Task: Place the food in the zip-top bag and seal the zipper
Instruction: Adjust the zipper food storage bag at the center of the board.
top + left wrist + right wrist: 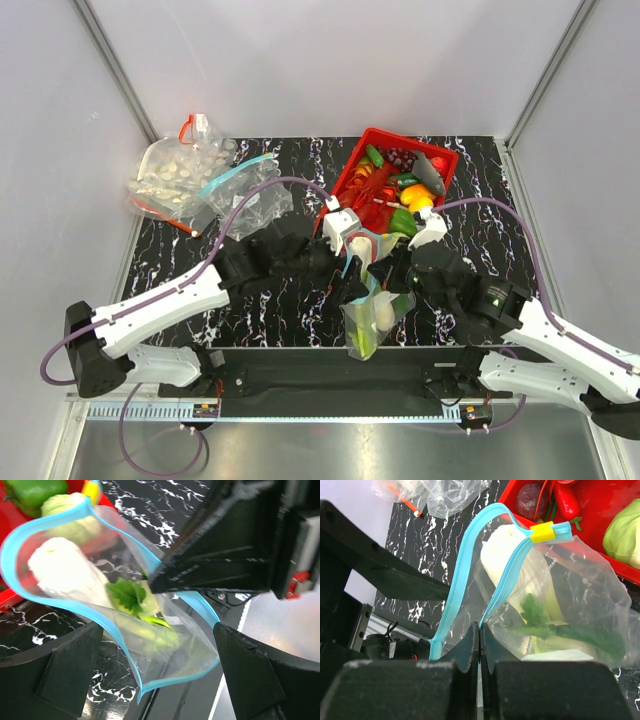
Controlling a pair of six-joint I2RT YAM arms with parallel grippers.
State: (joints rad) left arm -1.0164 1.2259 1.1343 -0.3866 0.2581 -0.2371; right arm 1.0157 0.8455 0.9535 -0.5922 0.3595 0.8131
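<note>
The clear zip-top bag [368,322] hangs over the table's front edge between my two grippers. Its teal zipper [75,605] gapes open in a wide loop, with a yellow slider [542,531] at one end. Inside lie a white radish piece [65,575], a leafy green vegetable [127,594] and a long green stalk [590,637]. My right gripper [480,630] is shut on the zipper strip [505,585] and holds the bag up. My left gripper [160,650] is open, with the bag's lower mouth corner between its fingers [65,670], not touching.
A red basket [440,160] of toy produce stands at the back, just behind the bag; a pale cabbage [622,532] and a green pepper [35,490] lie in it. Two more clear bags lie back left, one with a red strip [175,175], one with a teal strip [240,190].
</note>
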